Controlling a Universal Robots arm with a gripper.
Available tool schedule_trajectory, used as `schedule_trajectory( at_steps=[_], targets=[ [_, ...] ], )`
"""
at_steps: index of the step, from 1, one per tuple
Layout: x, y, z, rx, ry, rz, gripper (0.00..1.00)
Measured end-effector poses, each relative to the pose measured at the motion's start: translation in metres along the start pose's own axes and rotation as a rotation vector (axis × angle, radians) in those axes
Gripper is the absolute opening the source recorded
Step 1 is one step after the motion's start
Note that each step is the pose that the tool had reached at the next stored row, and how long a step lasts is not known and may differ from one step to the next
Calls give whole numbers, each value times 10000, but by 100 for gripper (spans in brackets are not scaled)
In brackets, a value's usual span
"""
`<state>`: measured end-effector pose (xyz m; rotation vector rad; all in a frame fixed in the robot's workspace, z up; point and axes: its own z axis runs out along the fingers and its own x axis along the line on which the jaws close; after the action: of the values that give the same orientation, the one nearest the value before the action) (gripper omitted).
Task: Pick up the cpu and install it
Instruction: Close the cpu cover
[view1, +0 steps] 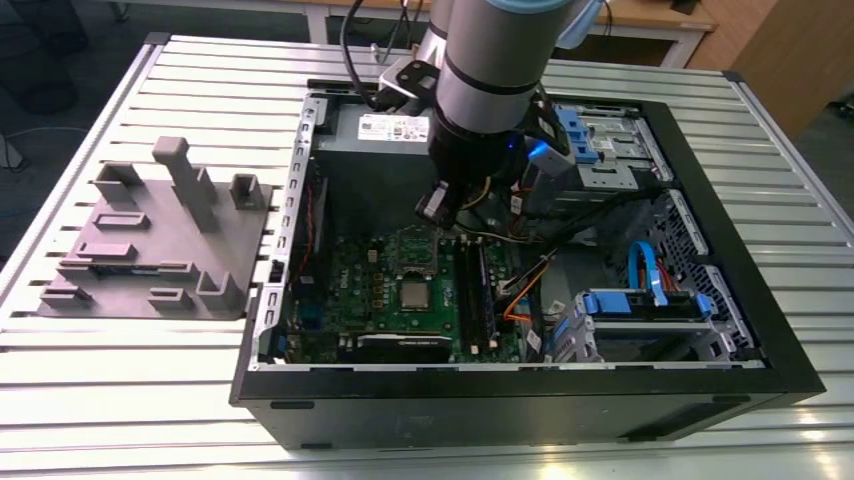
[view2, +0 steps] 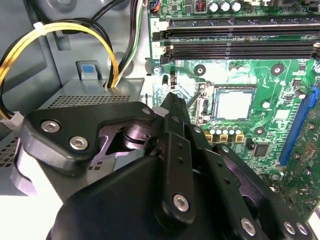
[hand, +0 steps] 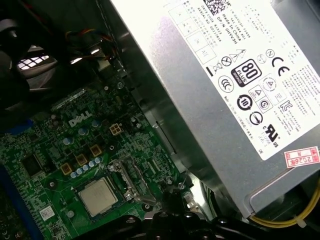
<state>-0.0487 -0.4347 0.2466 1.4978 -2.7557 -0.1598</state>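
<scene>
Slatted metal table (view1: 120, 380) w/ an open black PC case (view1: 534, 400) lying on its side; a grey plastic fixture block (view1: 154, 245) w/ posts sits on the table just beside the case, on the exterior view's left. Inside the case: green motherboard (view1: 367, 285), big grey metal power supply box (view1: 380, 135) w/ white label at the far end, blue drive bays (view1: 641, 305) on the exterior view's right, plus orange and blue cables. The cpu (view1: 415, 294) lies flat in its socket in the mid part of the motherboard, silver top up; also seen in the second wrist view (view2: 233, 104) and the first wrist view (hand: 98, 195), w/ small yellow-square parts near it in both. RAM slots (view2: 240, 37) run past the socket. Yellow/black wire bundle (view2: 65, 37) loops off the power supply. The gripper (view1: 447, 205) hangs over the board between power supply and socket, above and apart from the cpu, not touching it. The claw is clenched; nothing seen held in it.
</scene>
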Motion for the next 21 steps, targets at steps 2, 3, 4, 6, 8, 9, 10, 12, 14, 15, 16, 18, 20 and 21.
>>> schedule_trajectory(
  at_steps=[2,3,4,6,8,9,10,12,14,15,16,18,20,21],
  targets=[
    [4,4,-1,0,4,-18,10],
    [9,5,-2,0,6,-25,10],
    [13,7,-1,-1,5,-34,10],
    [27,7,-2,-2,6,-52,10],
    [53,1,-3,-3,7,-65,10],
    [70,-7,-5,-3,9,-71,10],
    [87,-17,-7,-4,9,-74,10],
    [123,-38,-10,-4,9,-79,10],
    [160,-62,-14,-4,8,-85,10],
    [176,-71,-16,-4,10,-87,10],
    [188,-79,-17,-4,10,-88,10],
    [208,-91,-19,-4,10,-91,10],
    [230,-104,-21,-4,10,-93,10],
    [240,-111,-22,-4,10,-95,10]
  ],
)
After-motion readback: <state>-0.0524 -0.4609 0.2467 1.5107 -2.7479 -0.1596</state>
